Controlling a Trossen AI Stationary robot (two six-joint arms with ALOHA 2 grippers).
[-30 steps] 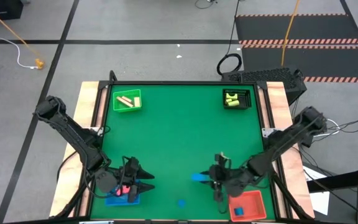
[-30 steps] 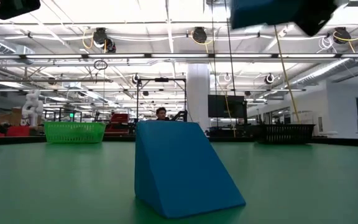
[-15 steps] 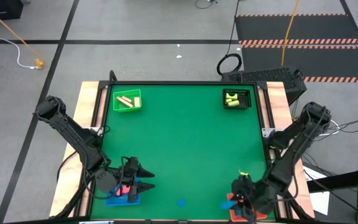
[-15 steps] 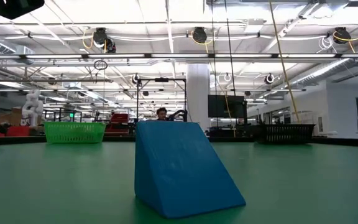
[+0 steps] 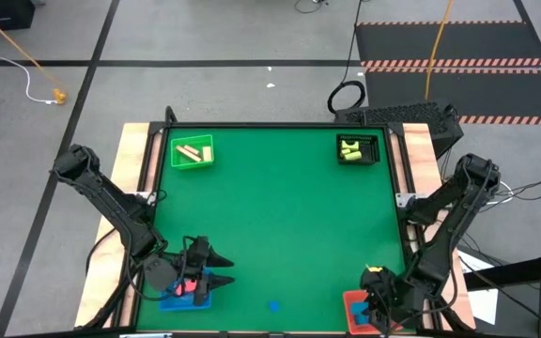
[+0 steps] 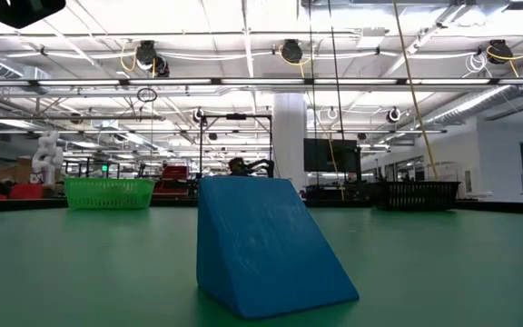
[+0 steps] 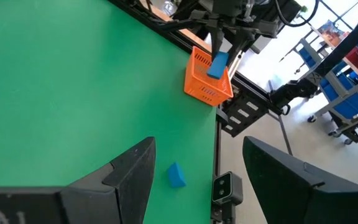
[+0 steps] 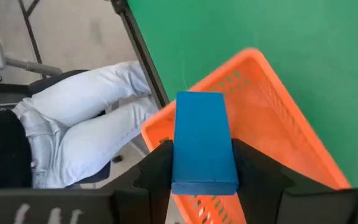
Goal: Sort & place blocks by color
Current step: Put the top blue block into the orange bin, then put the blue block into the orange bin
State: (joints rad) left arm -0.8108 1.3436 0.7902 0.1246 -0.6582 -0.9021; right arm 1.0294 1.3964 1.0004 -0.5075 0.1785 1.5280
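Note:
A blue bar block (image 8: 204, 146) sits in my right gripper (image 8: 204, 167), which is shut on it above the red/orange tray (image 8: 272, 93) at the table's near right corner (image 5: 357, 300). The left wrist view shows that bar (image 7: 218, 65) over the tray (image 7: 204, 92). A blue wedge block (image 5: 273, 305) rests flat on the green table near the near edge (image 6: 261, 245) (image 7: 176, 175). My left gripper (image 5: 212, 277) (image 7: 197, 149) is open above the blue tray (image 5: 170, 302), which holds pink blocks (image 5: 191, 286). My right gripper pinches the blue bar between its two fingers (image 8: 157, 171), one on each long side, near the bar's end closest to the wrist (image 8: 204, 180). The bar runs along the fingers and sticks out past them. It is lifted clear, tilted above the red tray.
A green tray (image 5: 192, 152) with tan blocks stands at the far left corner, a black tray (image 5: 358, 148) with yellow blocks at the far right. A seated person's legs (image 8: 79, 118) show beyond the table edge by the red tray. The table's middle is bare green mat.
My right gripper has carried the blue bar from the near middle of the table toward the near right corner and now hangs over the red tray. The bar has left the low view's top edge. The left arm and the blue wedge have kept still.

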